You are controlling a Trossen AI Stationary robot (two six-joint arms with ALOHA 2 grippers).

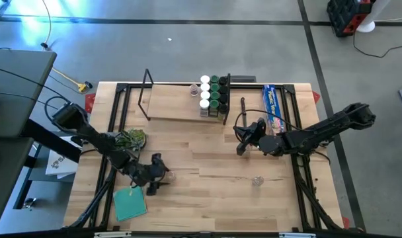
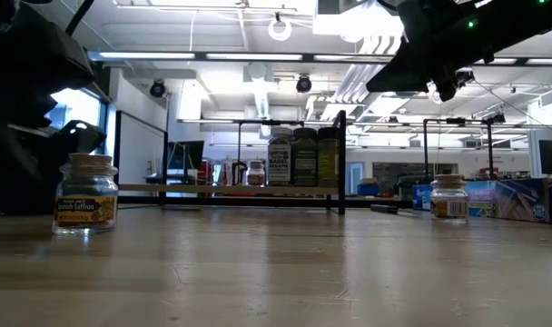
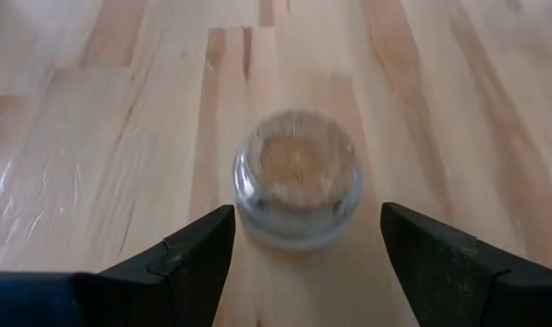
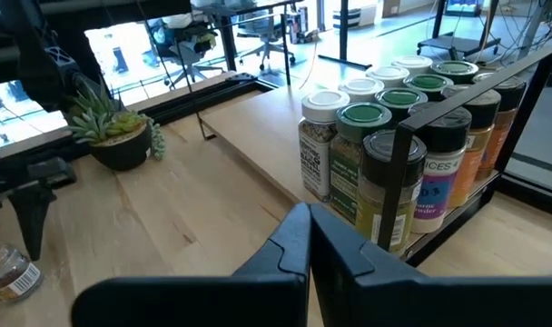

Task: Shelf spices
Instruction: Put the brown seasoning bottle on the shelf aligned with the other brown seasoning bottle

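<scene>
A small clear spice jar with a cork-coloured lid [image 3: 297, 177] [image 2: 85, 204] stands upright on the tabletop at the near left. My left gripper [image 3: 308, 212] [image 1: 159, 173] is open and slants down at it. Its fingertips stand on either side of the jar's near side, apart from the glass. A second loose jar [image 1: 257, 180] [image 2: 450, 195] stands right of centre. The shelf [image 1: 178, 104] lies at the far edge, with several jars [image 1: 214, 96] [image 4: 394, 136] packed at its right end. My right gripper [image 1: 241, 148] [image 4: 308, 238] hangs shut and holds nothing, above the table near those jars.
A long blue wrap box [image 1: 272, 107] lies right of the shelf, and a slim dark object [image 1: 243, 107] lies between them. A potted green plant [image 1: 131, 139] sits beside my left arm. A teal flat item [image 1: 129, 202] lies at the near left. Bare wood [image 1: 207, 198] spans the near middle.
</scene>
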